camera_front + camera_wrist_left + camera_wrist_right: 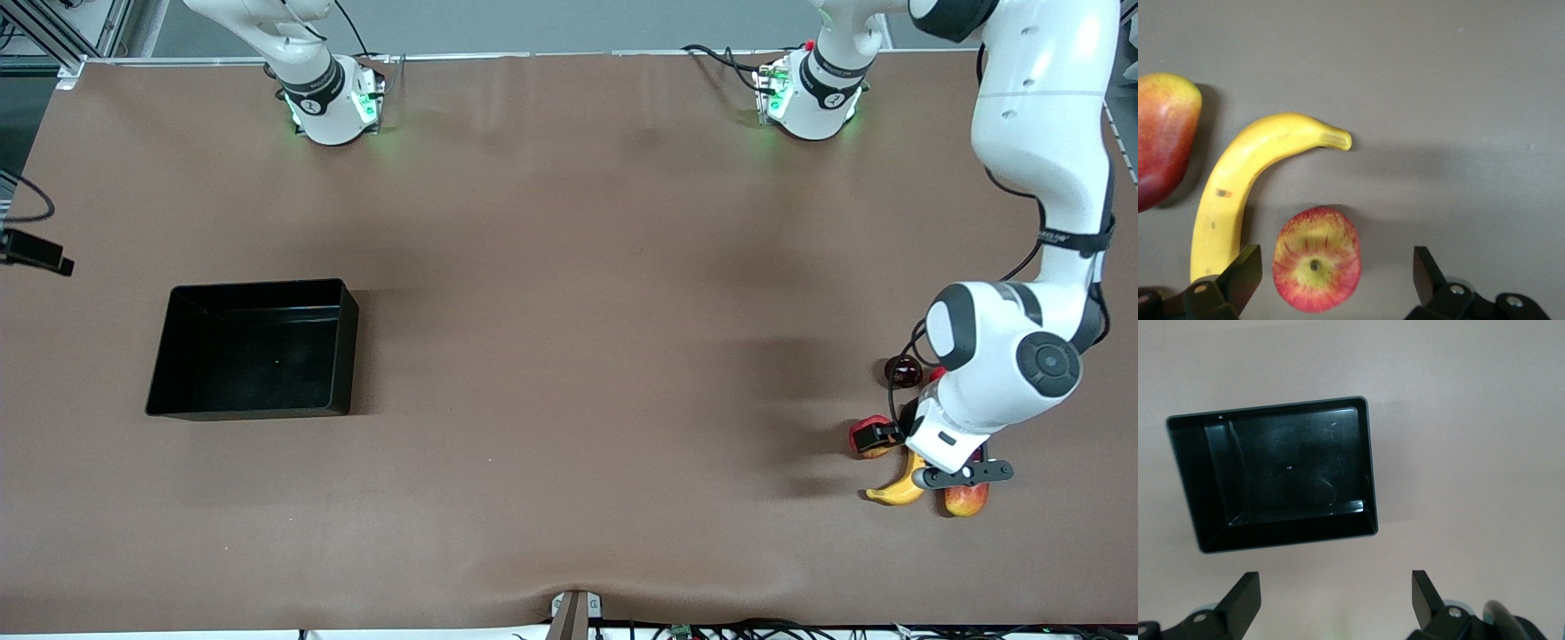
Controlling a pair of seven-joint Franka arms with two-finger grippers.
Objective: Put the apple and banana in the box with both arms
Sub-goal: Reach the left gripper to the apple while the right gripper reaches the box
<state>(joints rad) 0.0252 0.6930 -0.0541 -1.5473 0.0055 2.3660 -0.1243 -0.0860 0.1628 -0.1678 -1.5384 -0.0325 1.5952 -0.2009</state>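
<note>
The apple (1317,267), red with yellow streaks, lies stem end up on the brown table. My left gripper (1337,267) hangs just above it, open, with one finger on each side and neither touching. The curved yellow banana (1238,193) lies right beside the apple, close to one finger. In the front view the left gripper (893,437) partly covers the apple (864,442), and the banana (898,487) lies nearer the camera. The black box (348,356) stands empty toward the right arm's end. My right gripper (1337,597) hovers open and empty, with the box (1288,533) below it.
A red-and-yellow mango-like fruit (966,500) lies beside the banana, and shows again as the mango-like fruit (1161,140). A dark round fruit (904,372) sits farther from the camera than the apple. A black finger of my right gripper juts in at the table's edge past the box.
</note>
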